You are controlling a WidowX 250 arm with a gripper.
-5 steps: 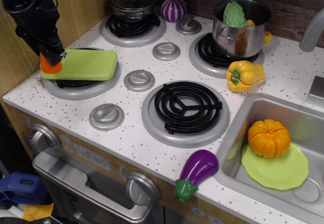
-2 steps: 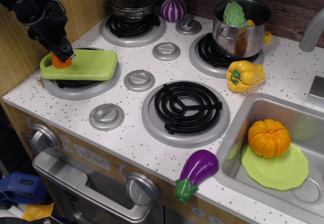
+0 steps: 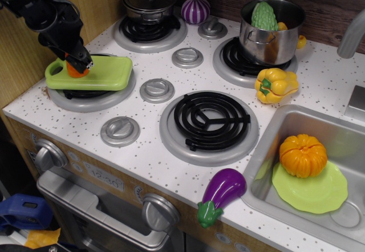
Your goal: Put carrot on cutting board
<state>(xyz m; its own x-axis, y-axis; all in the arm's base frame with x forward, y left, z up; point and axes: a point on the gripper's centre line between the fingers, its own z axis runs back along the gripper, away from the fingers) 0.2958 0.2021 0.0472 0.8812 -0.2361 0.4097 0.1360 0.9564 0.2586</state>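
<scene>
Observation.image: tool (image 3: 77, 64) clamped on carrot (image 3: 74, 70), axis hidden, over cutting board (image 3: 97, 73).

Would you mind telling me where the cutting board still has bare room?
The cutting board is bare across its middle and right end, toward the round knob. Its left end is crowded: the gripper sits there over the carrot.

- The black arm reaches down from the upper left corner.
- The gripper (image 3: 78, 64) points downward, its fingers closed around an orange piece.
</scene>
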